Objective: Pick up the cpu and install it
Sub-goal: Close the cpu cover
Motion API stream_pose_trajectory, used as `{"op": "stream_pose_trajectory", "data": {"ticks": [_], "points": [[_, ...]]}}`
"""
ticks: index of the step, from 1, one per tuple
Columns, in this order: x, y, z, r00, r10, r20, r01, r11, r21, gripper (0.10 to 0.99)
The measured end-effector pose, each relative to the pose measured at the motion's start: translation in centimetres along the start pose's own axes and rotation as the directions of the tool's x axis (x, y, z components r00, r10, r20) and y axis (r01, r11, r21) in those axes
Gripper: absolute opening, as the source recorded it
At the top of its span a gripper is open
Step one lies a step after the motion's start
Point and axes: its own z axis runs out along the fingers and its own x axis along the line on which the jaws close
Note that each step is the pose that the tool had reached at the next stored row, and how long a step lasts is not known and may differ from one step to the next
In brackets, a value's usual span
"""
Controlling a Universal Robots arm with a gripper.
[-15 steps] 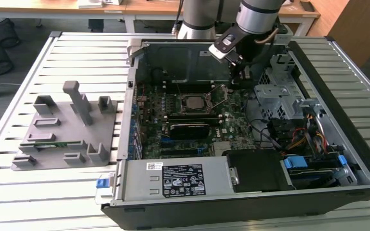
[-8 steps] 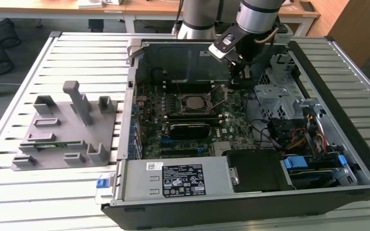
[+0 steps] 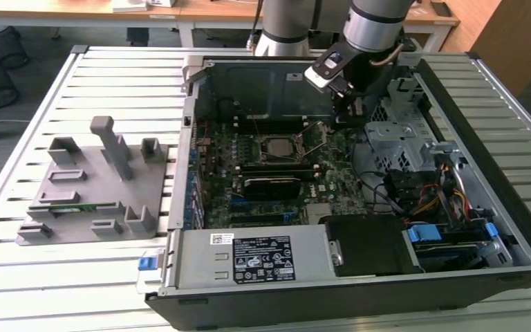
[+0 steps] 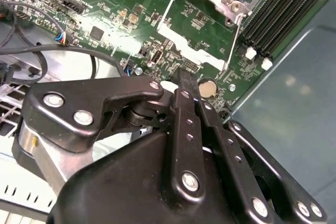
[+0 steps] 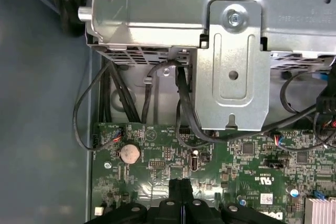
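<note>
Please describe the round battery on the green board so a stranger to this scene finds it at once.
Look inside the open computer case, at the green motherboard on its floor. Near the board's edge by the blue-grey case wall, close to the tool, sits the battery. It is the only flat, round, silver disc among small dark chips.

an open pc case [image 3: 339, 304] sits on a slatted table [image 3: 108, 83], with a grey fixture [image 3: 99, 190] at the exterior view's left. a coin cell [image 5: 129, 153] lies on the motherboard [image 5: 247, 169].
</note>
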Motion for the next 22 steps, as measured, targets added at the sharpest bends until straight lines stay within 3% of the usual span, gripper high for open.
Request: {"op": "stream_pose_trajectory", "data": {"ticks": [7, 10, 12, 22], "points": [[0.01, -0.09, 1.08, 1.0000, -0.001, -0.0002, 0.001, 1.0000, 0.001, 0.106], [0.01, -0.63, 1.11, 1.0000, -0.001, -0.0019, 0.001, 1.0000, 0.001, 0.106], [0.04, -1.71, 0.95, 1.0000, -0.001, -0.0055, 0.001, 1.0000, 0.001, 0.106], [0.08, -3.63, 0.43, 1.0000, -0.001, -0.0061, 0.001, 1.0000, 0.001, 0.106]]}}
